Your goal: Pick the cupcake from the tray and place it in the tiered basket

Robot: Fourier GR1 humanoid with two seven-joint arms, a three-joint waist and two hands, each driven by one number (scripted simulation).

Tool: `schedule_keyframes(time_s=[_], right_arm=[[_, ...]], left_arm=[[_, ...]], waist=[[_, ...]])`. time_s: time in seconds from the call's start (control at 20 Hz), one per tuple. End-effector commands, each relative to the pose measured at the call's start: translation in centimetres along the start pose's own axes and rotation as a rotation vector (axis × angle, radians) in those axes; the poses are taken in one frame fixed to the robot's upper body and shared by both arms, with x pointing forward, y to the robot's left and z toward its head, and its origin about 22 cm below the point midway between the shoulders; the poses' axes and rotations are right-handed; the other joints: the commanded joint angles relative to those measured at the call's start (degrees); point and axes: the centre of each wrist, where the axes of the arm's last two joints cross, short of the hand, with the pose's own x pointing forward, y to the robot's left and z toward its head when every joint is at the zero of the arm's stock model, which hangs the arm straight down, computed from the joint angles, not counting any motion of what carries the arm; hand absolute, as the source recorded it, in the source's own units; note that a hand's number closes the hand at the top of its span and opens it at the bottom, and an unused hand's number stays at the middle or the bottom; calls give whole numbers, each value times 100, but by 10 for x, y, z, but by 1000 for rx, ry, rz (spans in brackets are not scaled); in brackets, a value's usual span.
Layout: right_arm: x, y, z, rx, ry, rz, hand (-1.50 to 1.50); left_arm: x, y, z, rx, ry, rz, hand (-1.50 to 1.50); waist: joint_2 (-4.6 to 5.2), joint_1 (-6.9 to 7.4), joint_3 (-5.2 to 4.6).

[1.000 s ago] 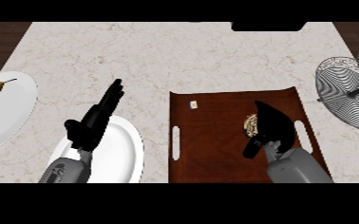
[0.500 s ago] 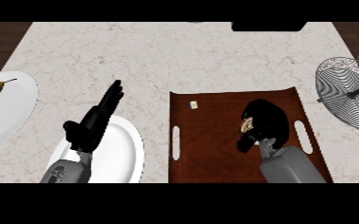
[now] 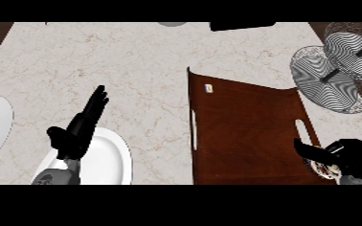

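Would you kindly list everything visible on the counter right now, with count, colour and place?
Tray: one, dark brown with white handle slots, centre-right.
Cupcake: one, pale, mostly hidden in the right hand, at the tray's lower right edge.
Tiered basket: one, black-and-white wire, upper right.
White plate: one, lower left, under the left forearm.
Second white plate: one, cut off at the left edge.
Small white tag: one, on the tray's top left corner.
Dark object: one, black, top edge.
Counter: one, beige marble.
Left hand: black, open, resting, lower left.
Right hand: black, curled round the cupcake, lower right.
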Motion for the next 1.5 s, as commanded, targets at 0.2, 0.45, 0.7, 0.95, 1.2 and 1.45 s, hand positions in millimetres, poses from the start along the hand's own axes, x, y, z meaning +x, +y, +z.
schedule_keyframes(time_s=[0.2,0.45,0.7,0.95,1.2,1.45], right_arm=[[-110,-69,3,-278,308,-210,150],[-105,-113,47,-446,121,-563,150],[-111,-169,90,-569,48,-519,150],[-94,-217,89,-590,61,-569,150],[-75,-269,63,-592,75,-660,150],[-47,-307,17,-567,108,-675,150]], left_arm=[[7,-2,-4,-25,-7,-9,0],[6,-6,1,-37,-6,9,0],[19,-30,-10,-97,-41,8,0],[13,-27,-15,-119,-23,25,0],[32,-36,-18,-124,-44,14,0],[15,-39,-21,-166,-50,6,0]], waist=[[59,117,1],[33,209,4],[129,552,10],[156,693,10],[160,778,13],[219,930,12]])
